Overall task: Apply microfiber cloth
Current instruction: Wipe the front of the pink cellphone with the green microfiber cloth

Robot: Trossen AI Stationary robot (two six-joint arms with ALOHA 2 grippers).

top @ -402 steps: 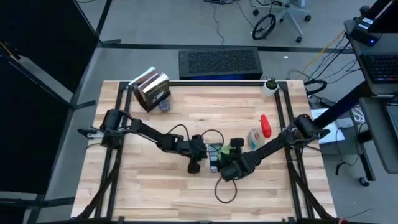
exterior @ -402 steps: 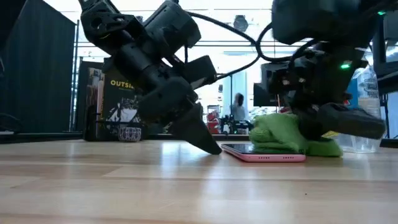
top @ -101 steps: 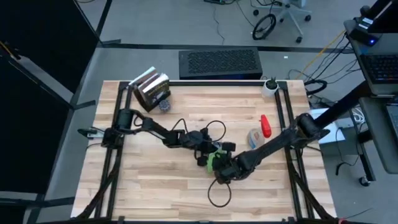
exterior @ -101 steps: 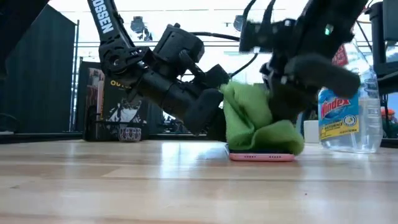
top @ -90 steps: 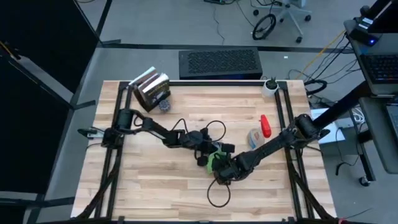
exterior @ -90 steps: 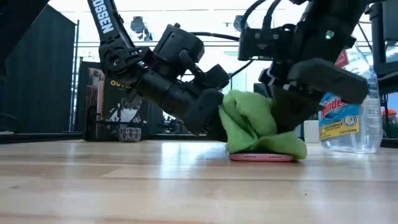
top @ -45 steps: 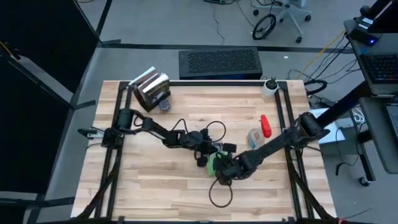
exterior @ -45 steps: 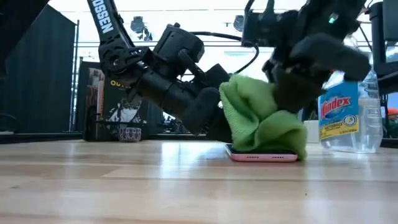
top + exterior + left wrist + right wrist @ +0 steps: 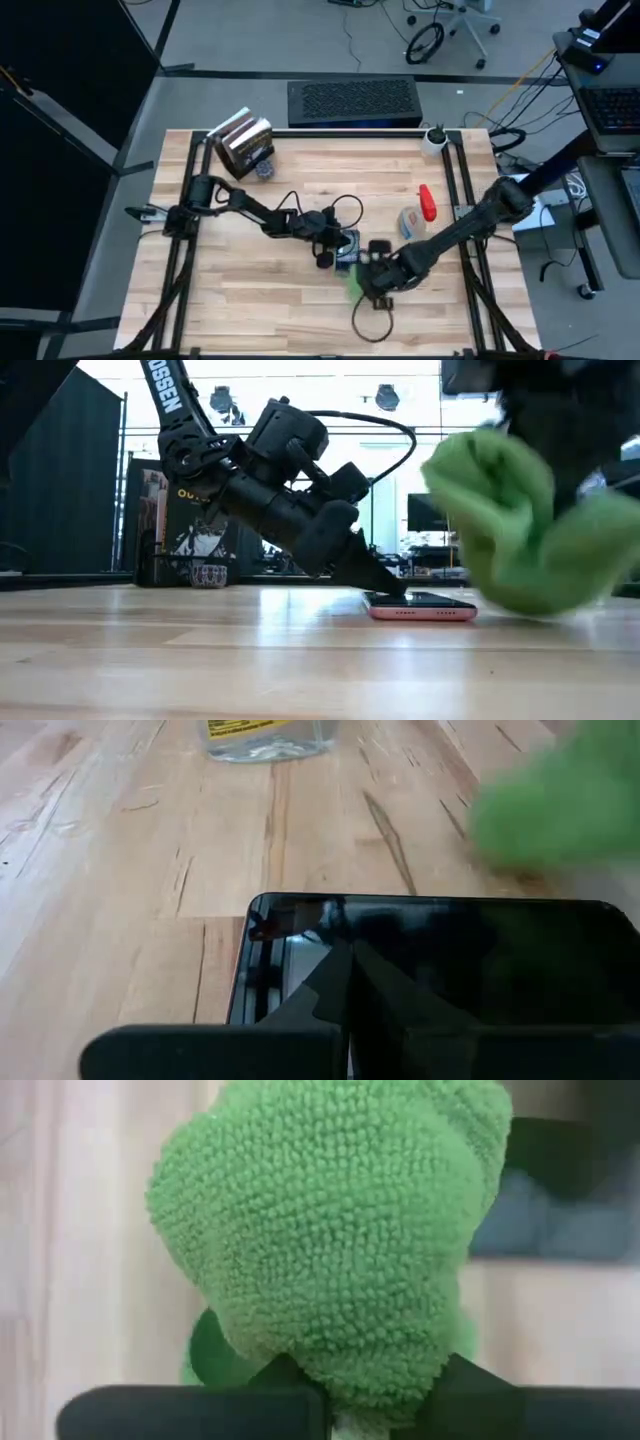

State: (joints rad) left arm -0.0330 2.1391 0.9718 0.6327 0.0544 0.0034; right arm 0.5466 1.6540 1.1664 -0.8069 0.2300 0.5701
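A pink-edged phone (image 9: 420,605) with a black screen (image 9: 450,960) lies flat on the wooden table near its middle. My left gripper (image 9: 393,590) is shut, its tips down on the phone's left end. The bright green microfiber cloth (image 9: 510,535) is bunched up in my right gripper (image 9: 375,1390), just right of the phone and nearer the table's front edge (image 9: 355,283). In the low view the cloth hangs off the phone, with the gripper dark and blurred above it. My left gripper presses its shut fingertips (image 9: 345,985) on the phone's screen near its left end (image 9: 290,930), slanting down from the table's left. The phone lies flat on the table. My right gripper pinches a bunched wad of the cloth (image 9: 340,1370) between its two fingers (image 9: 285,1380), several layers. The cloth bulges out beyond the fingertips and is off the phone.
A clear spray bottle with a red trigger (image 9: 415,215) stands right of the phone. A stack of books (image 9: 243,143) sits at the far left, a white cup (image 9: 434,138) at the far right corner, and a cable loop (image 9: 370,325) near the front edge.
My right gripper has swept the cloth off the phone toward the table's right and near edge, so the cloth no longer rests on the screen. The screen now shows bare. The left gripper and the phone have stayed put.
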